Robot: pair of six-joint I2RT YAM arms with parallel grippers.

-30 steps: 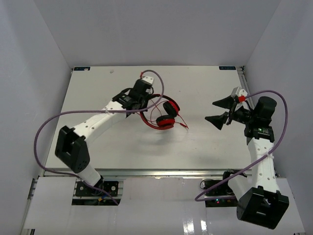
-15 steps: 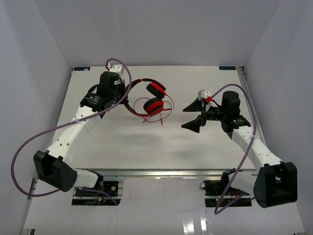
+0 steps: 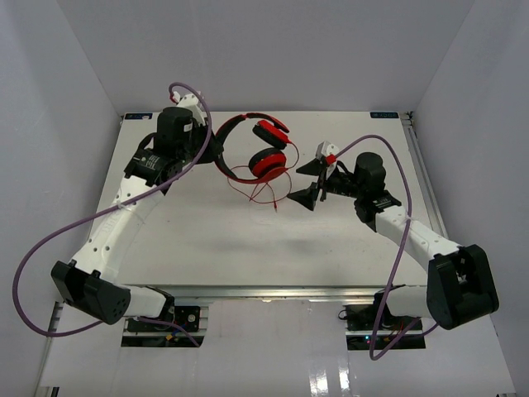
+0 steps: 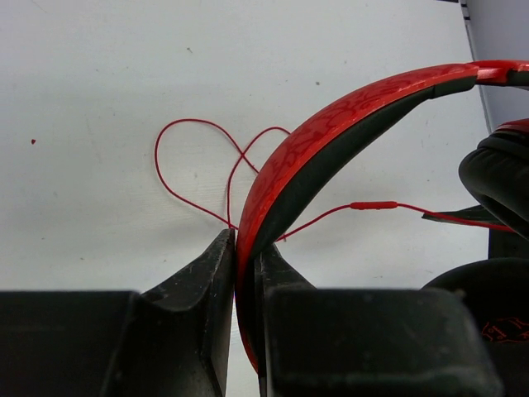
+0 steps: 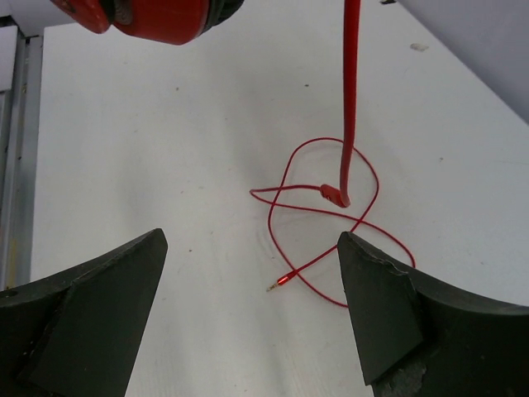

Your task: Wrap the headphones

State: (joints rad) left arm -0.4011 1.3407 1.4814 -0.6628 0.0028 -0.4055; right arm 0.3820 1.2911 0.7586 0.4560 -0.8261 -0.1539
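Observation:
The red headphones (image 3: pixel 258 151) hang above the table, held by their headband (image 4: pixel 331 136). My left gripper (image 4: pixel 245 252) is shut on that band near its left end (image 3: pixel 216 154). Both ear cups (image 3: pixel 269 162) dangle at the right. The thin red cord (image 3: pixel 269 192) drops from them and lies in loose loops (image 5: pixel 331 207) on the table, its plug (image 5: pixel 285 279) free. My right gripper (image 3: pixel 306 184) stands open just right of the cups, high over the table, and its jaws (image 5: pixel 250 240) have nothing between them. One red cup (image 5: pixel 157 16) shows at the top of the right wrist view.
The white table (image 3: pixel 207 240) is walled in on the left, right and back. Thick purple robot cables (image 3: pixel 50 240) loop off both arms; the right one (image 3: pixel 405 240) arcs over that arm. The table's metal rail (image 3: pixel 273 289) runs along the front.
My left arm has carried the headphones up and toward the back of the table, cord trailing. My right gripper has swung left, close to the ear cups and over the cord, still open.

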